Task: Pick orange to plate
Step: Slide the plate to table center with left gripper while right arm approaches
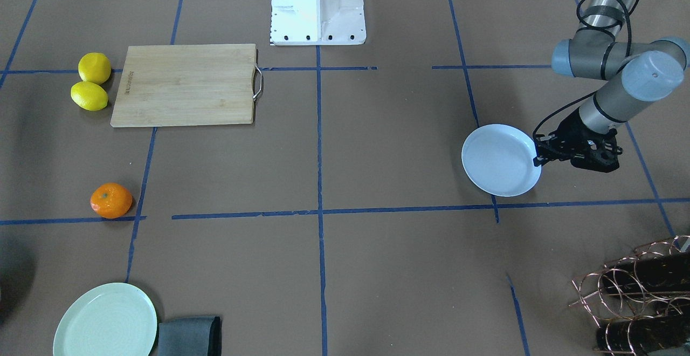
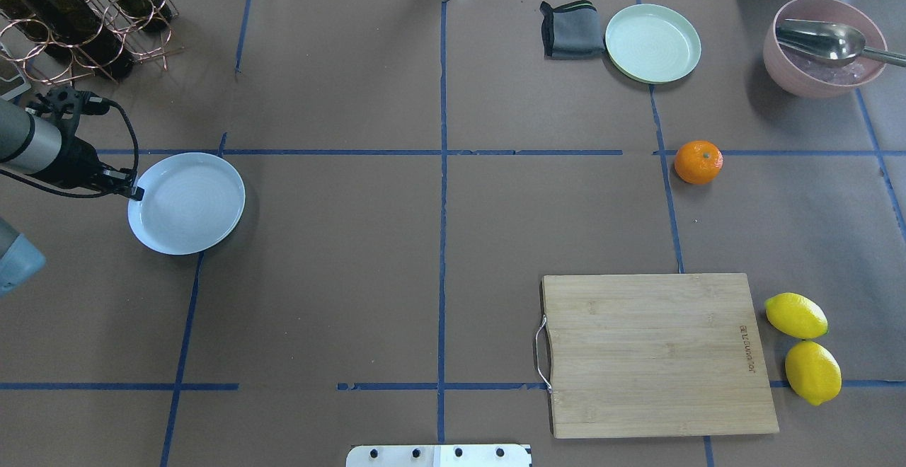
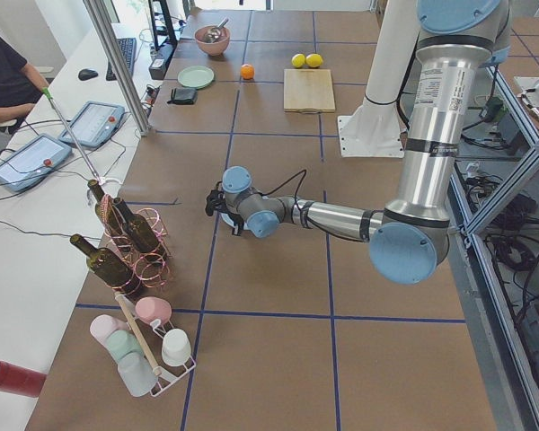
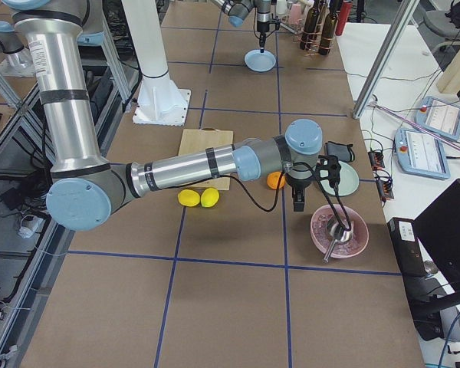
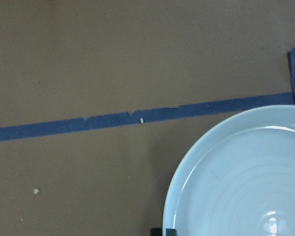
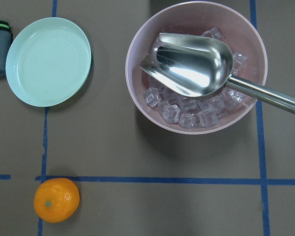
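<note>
One orange (image 2: pixel 698 162) far from left claw (image 2: pixel 135 194)

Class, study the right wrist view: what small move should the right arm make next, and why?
Probably shift the right gripper sideways until it centres over the orange, which sits untouched in the right wrist view's lower-left corner, far from the plate.

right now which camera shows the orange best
The right wrist-mounted view: the orange is close, sharp, unblocked, stem dimple showing. Overhead and front-facing show it whole but smaller; exterior left, tiny; exterior right, partly hidden; left wrist, nothing.
</note>
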Robot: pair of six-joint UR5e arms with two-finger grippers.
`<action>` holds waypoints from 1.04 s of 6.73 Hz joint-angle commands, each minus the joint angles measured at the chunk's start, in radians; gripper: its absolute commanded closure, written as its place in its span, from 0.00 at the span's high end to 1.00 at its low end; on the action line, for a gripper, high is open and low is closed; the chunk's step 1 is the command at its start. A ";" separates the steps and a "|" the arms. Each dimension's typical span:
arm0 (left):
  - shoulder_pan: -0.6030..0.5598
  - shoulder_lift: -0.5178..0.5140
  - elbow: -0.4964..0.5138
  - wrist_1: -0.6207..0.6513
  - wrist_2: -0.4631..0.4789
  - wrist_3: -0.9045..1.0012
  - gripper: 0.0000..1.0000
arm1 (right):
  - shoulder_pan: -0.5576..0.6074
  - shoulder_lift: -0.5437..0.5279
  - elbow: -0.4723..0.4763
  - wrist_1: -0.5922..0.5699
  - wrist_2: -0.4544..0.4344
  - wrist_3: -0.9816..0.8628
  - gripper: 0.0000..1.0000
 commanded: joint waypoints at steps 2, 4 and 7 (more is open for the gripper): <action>-0.103 -0.146 -0.078 0.222 -0.126 -0.016 0.00 | -0.097 0.053 -0.005 0.011 -0.005 0.188 1.00; -0.082 -0.305 -0.072 0.268 -0.120 -0.288 0.00 | -0.234 0.087 -0.006 0.014 -0.119 0.266 1.00; 0.215 -0.496 -0.026 0.231 0.134 -0.692 0.00 | -0.378 0.176 -0.021 0.014 -0.217 0.431 1.00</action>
